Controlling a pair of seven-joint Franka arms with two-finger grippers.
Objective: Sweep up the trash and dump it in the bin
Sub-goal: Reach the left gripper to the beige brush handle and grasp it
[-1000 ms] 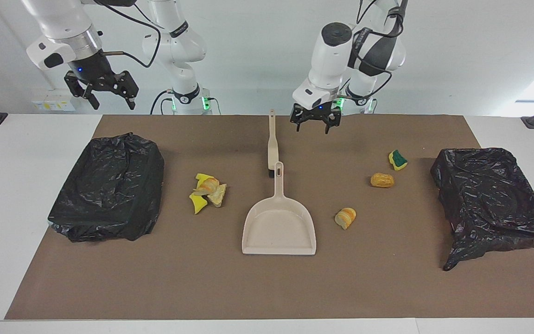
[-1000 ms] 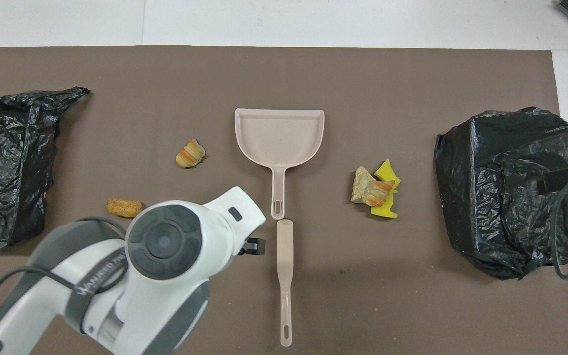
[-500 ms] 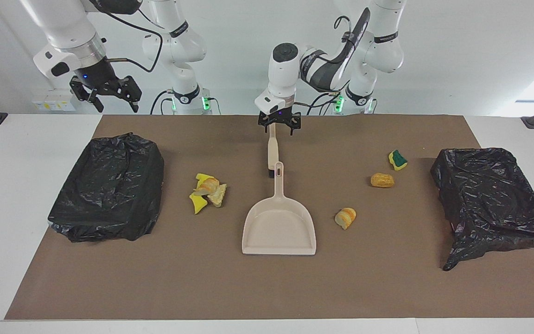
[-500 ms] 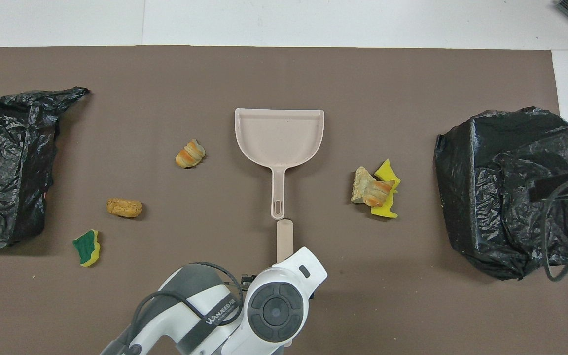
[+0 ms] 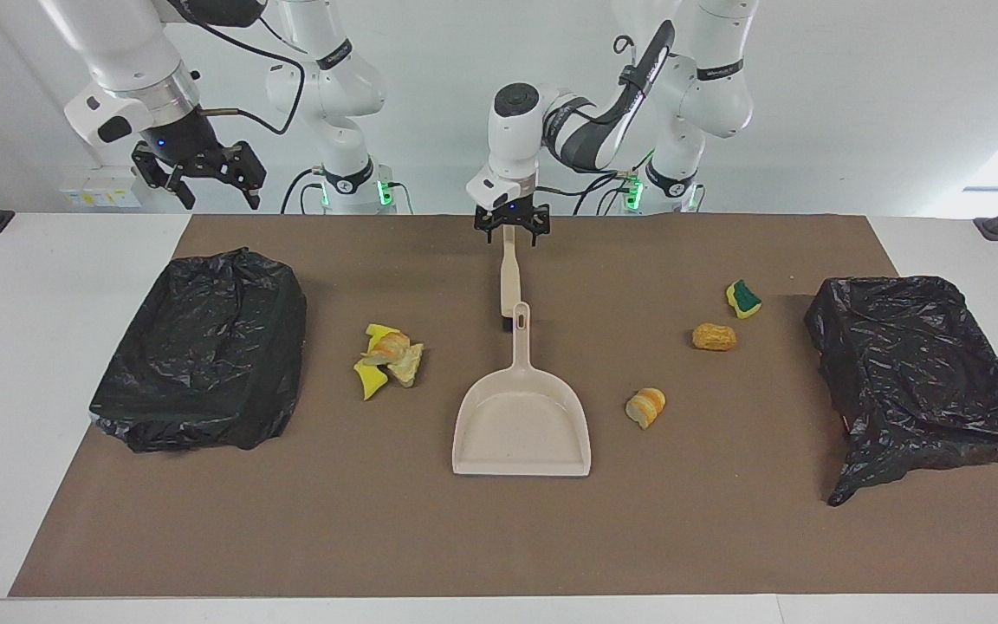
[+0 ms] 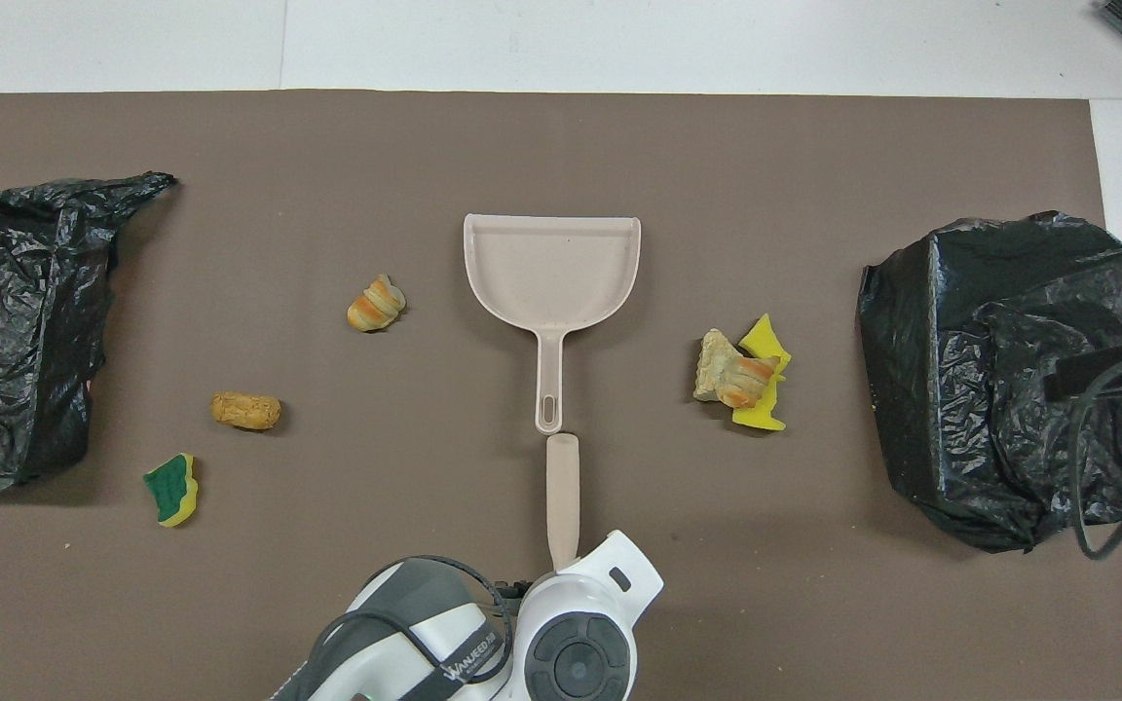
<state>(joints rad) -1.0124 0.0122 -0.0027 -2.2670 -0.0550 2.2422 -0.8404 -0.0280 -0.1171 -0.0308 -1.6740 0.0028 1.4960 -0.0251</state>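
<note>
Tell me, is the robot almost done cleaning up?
No, it's just starting. Nothing is swept yet: the dustpan is empty and every scrap lies on the mat, like the sponge piece and bread lump. Right now the left hand is at the brush handle's end. The right hand waits over a bin. Sweeping and dumping remain.

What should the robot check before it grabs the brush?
1. Left claw over the brush handle's end: ok.
2. Claw low enough to grip the handle: cannot tell.
3. Right claw raised, open and holding nothing: ok.
4. Dustpan flat on the mat, handle toward the brush: ok.
5. Trash in the dustpan: not ok, every scrap lies on the mat.
</note>
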